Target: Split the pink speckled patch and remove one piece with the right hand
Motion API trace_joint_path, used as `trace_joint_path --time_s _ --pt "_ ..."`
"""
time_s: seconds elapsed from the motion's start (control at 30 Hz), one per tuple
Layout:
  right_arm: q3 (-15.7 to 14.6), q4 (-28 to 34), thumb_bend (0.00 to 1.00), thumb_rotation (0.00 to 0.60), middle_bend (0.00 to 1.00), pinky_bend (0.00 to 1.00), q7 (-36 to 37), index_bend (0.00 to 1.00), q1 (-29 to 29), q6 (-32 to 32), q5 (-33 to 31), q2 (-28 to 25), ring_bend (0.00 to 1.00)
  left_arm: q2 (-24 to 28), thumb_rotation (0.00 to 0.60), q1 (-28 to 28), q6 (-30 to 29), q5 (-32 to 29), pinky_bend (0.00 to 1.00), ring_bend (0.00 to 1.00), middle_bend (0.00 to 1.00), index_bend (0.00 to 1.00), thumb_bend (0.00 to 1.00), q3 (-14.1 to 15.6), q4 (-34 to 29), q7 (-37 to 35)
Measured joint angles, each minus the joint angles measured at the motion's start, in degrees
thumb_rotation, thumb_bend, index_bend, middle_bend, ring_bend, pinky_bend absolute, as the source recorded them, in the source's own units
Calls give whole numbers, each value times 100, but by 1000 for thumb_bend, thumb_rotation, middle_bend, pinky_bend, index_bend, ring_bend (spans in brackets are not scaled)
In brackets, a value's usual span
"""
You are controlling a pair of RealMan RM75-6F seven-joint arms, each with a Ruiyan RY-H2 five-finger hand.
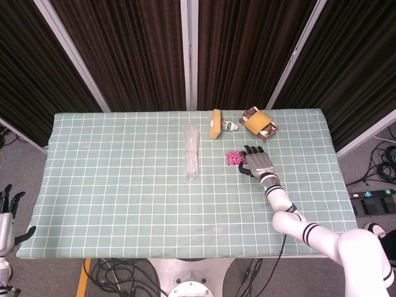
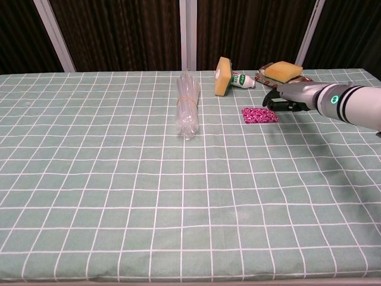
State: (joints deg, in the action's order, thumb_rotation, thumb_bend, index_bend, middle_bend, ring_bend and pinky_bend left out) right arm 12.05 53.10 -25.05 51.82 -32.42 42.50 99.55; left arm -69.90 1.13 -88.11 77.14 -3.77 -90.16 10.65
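Our right hand (image 1: pixel 260 163) hovers with fingers spread and nothing in them, right at the edge of the pink patch (image 2: pixel 259 115), which lies flat on the checked cloth (image 1: pixel 124 179) just below the upright sponge (image 1: pixel 215 124). It looks thin, light and floppy, so we'd pin it and peel up the near corner.

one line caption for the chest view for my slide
Right hand hovers open beside the pink speckled patch on the checked tablecloth.
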Motion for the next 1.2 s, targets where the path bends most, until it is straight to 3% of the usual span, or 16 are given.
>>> trace_joint_path --time_s 0.4,0.6,0.77,1.2 --pt "-35 -1109 640 0 0 0 336 169 351 438 229 635 0 15 600 36 -4 -55 127 92 88 219 204 -1 -30 56" --pt "-92 -1348 640 0 0 0 548 173 363 579 502 765 0 18 600 32 16 -57 127 92 88 219 204 1 -33 81" --pt "-139 -1173 642 0 0 0 634 173 284 507 678 678 0 11 600 20 12 -37 127 92 88 219 204 -10 -28 81" --pt "-460 123 642 0 0 0 369 173 -149 -37 782 -49 0 -19 600 -47 81 -9 127 92 88 219 205 -39 22 49"
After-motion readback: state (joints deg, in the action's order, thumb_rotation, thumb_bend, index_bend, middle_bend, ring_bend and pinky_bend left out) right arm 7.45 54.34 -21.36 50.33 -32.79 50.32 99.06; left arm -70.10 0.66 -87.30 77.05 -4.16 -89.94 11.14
